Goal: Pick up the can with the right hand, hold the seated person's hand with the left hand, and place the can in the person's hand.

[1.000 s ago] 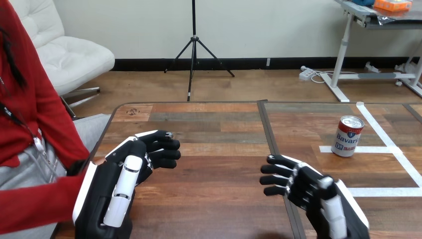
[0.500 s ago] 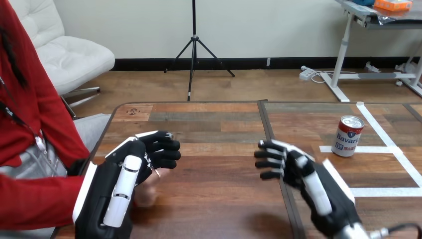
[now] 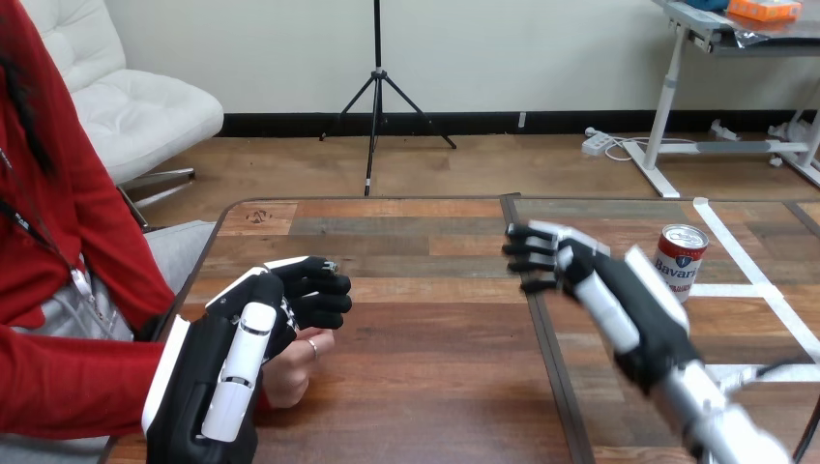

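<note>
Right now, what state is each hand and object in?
can: upright on the table, not held.
right hand: open, raised just left of the can, no grasp on it.
left hand: over the person's hand; cannot tell whether it grips.
person's hand: low at the table's left side, under the left hand, empty as far as it shows.

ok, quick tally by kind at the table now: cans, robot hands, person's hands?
can: 1
robot hands: 2 (left hand, right hand)
person's hand: 1
Total: 4
</note>
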